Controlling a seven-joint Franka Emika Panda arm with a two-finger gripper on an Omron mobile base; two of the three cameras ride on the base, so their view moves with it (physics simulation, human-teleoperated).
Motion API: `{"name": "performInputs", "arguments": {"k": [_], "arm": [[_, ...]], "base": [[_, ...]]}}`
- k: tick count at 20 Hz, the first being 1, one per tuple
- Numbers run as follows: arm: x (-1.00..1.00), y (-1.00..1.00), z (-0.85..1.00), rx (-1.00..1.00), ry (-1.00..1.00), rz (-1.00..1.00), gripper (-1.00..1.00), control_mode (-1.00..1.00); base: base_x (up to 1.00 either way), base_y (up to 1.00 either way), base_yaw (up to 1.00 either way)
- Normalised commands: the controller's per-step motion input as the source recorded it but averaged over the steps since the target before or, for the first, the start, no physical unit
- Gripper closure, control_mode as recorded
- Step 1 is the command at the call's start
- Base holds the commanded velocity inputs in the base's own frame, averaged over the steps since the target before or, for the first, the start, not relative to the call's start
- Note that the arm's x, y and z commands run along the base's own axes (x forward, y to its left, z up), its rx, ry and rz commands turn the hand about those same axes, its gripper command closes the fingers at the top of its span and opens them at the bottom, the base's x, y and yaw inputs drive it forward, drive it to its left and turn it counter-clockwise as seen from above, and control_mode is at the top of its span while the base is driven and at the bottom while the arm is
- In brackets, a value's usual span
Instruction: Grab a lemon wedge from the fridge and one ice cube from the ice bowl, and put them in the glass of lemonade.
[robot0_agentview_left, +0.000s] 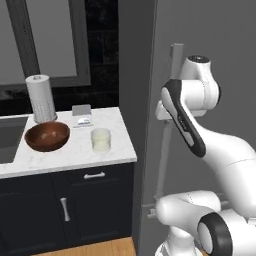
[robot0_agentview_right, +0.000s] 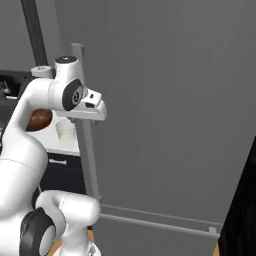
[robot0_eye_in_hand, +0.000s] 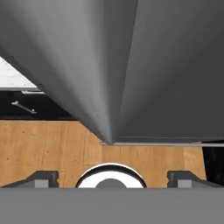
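The claw (robot0_eye_in_hand: 112, 177) stands wide and holds nothing, its two dark tips set far apart at the bottom of the hand view, looking down past the grey door edge of the fridge (robot0_agentview_right: 170, 100) to the wooden floor (robot0_eye_in_hand: 52, 144). In the right base view the hand sits just beside the long vertical bar handle (robot0_agentview_right: 86, 145), whether touching it or apart cannot be told. The step in hand is judged to be opening the fridge, whose door looks at most slightly ajar; the next move calls for swinging it wide enough to reach inside. On the white desk (robot0_agentview_left: 75, 155) to the left stand the ice bowl (robot0_agentview_left: 47, 136) and, just beside it, the glass of lemonade (robot0_agentview_left: 101, 139), with a paper-towel roll (robot0_agentview_left: 41, 98) behind. The lemon wedge is hidden, presumably inside the fridge; the bowl's contents cannot be made out.
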Motion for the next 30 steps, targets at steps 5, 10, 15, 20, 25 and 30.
{"name": "performInputs", "arguments": {"k": [5, 10, 15, 20, 25, 30], "arm": [[0.0, 0.0, 0.0, 0.0, 0.0, 0.0, -1.0, 1.0], [0.0, 0.0, 0.0, 0.0, 0.0, 0.0, -1.0, 1.0], [-0.26, 0.0, 0.09, 0.0, -0.13, 0.0, -1.0, -1.0], [-0.34, 0.0, 0.29, 0.0, -0.34, 0.0, -1.0, -1.0], [0.19, 0.0, 0.2, 0.0, -0.4, 0.0, -1.0, -1.0], [0.84, 0.0, 0.01, 0.0, -0.07, 0.0, -1.0, -1.0]], "base": [[-0.72, 0.06, 0.0], [-0.73, 0.0, 0.0], [-0.09, 0.0, 0.0], [0.0, 0.0, 0.0], [0.0, 0.0, 0.0], [0.0, 0.0, 0.0]]}}
